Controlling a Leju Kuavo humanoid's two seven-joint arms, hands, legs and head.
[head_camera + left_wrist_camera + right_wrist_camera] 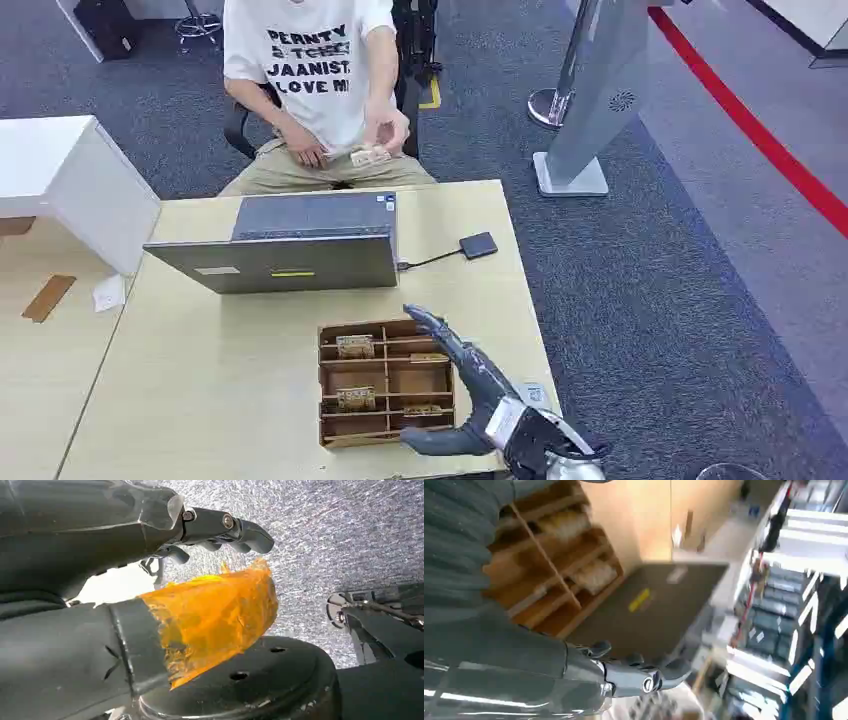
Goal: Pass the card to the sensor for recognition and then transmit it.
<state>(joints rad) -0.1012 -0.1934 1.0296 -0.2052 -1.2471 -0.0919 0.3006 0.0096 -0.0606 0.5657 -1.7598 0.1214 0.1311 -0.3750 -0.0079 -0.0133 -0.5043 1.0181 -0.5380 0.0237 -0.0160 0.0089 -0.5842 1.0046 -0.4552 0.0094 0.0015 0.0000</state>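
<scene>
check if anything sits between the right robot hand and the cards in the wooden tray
Nothing visible does. The right robot hand hangs open at the wooden tray's right edge, and the cards lie uncovered in its left and right compartments. The laptop stands behind the tray, out of that path.

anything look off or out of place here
Nothing on the table looks spilled or askew. One oddity: the left hand has torn-looking orange film around its thumb, ragged at the edges.
</scene>
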